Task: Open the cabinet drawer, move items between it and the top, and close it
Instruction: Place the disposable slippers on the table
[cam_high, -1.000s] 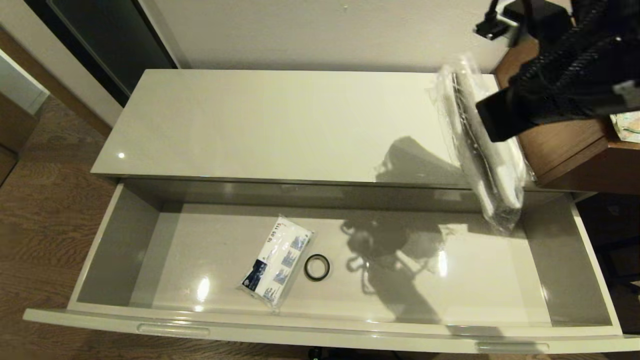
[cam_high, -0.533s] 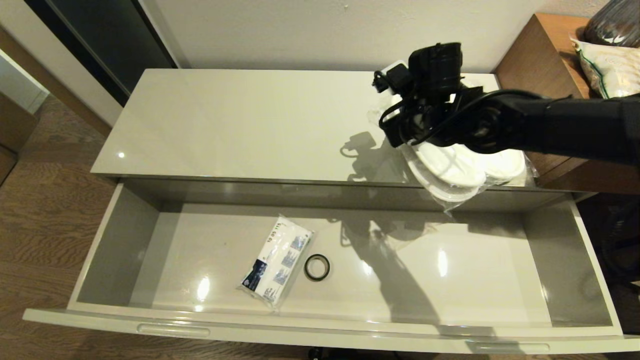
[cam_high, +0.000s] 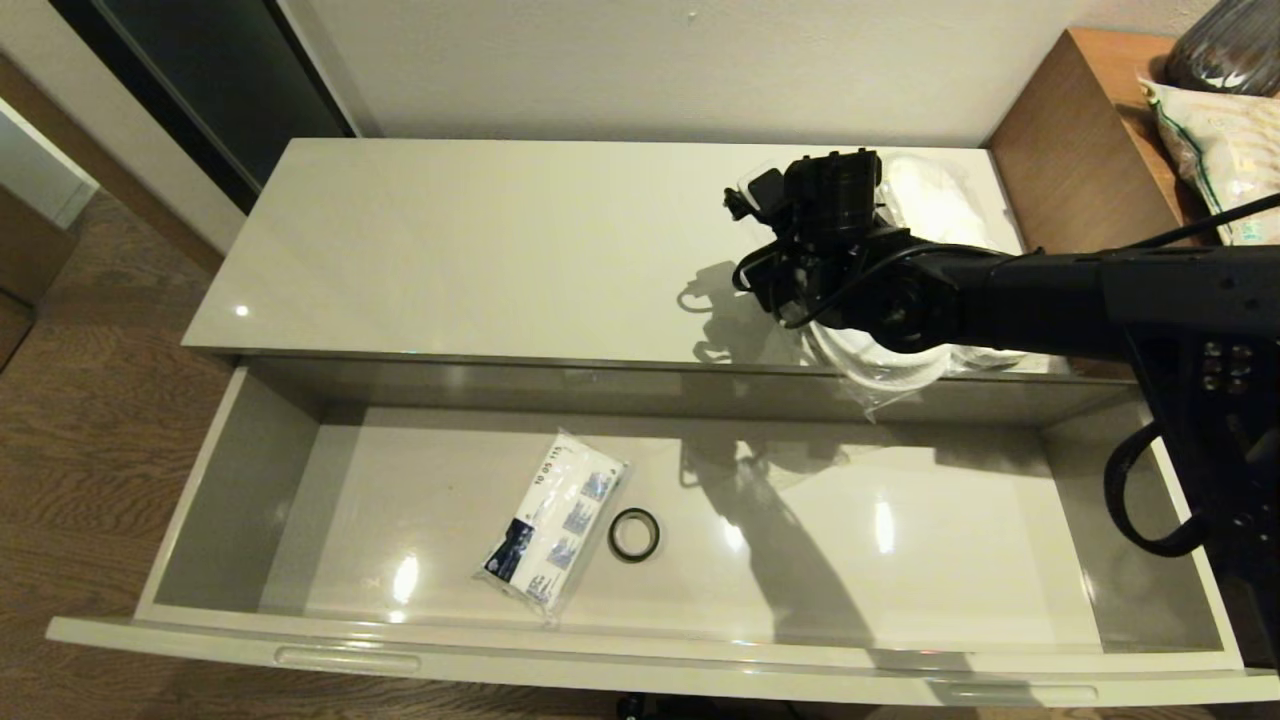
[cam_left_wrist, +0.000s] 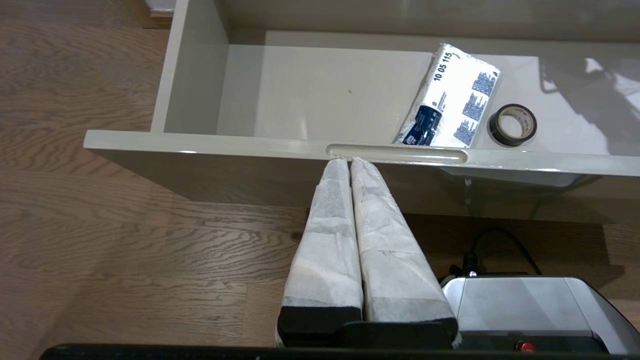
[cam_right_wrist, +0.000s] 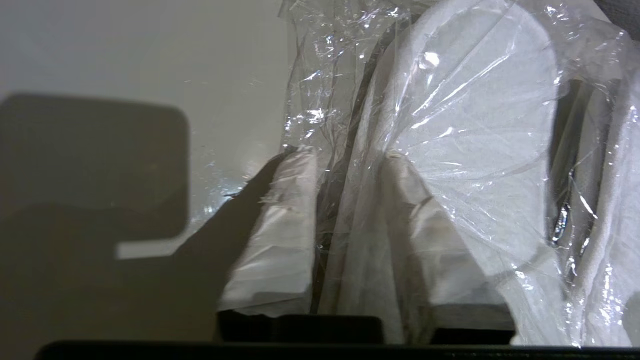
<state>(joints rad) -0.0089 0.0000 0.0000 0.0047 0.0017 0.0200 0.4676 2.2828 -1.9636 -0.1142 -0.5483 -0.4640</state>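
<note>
The cabinet drawer (cam_high: 236, 492) is pulled fully open. My right arm (cam_high: 1000, 290) reaches over the right end of the top (cam_high: 500, 240). There the plastic-wrapped white slippers (cam_high: 935, 195) lie flat under the arm, one end hanging over the top's front edge. In the right wrist view my right gripper (cam_right_wrist: 345, 160) is shut on the slippers (cam_right_wrist: 475, 115), pinching an edge and the wrap between its fingers. My left gripper (cam_left_wrist: 350, 161) is nearly shut, its tips at the left handle slot (cam_left_wrist: 397, 153) of the drawer front (cam_left_wrist: 200, 145).
A blue-and-white printed packet (cam_high: 555, 525) and a small black ring (cam_high: 634, 534) lie in the drawer's middle. A taller brown wooden desk (cam_high: 1080, 140) with a bag on it adjoins the top's right end. Wood floor lies to the left.
The right arm swung the slippers from hanging upright above the drawer's right end down flat onto the right end of the top, and it has sunk lower since. The drawer's contents have not moved.
</note>
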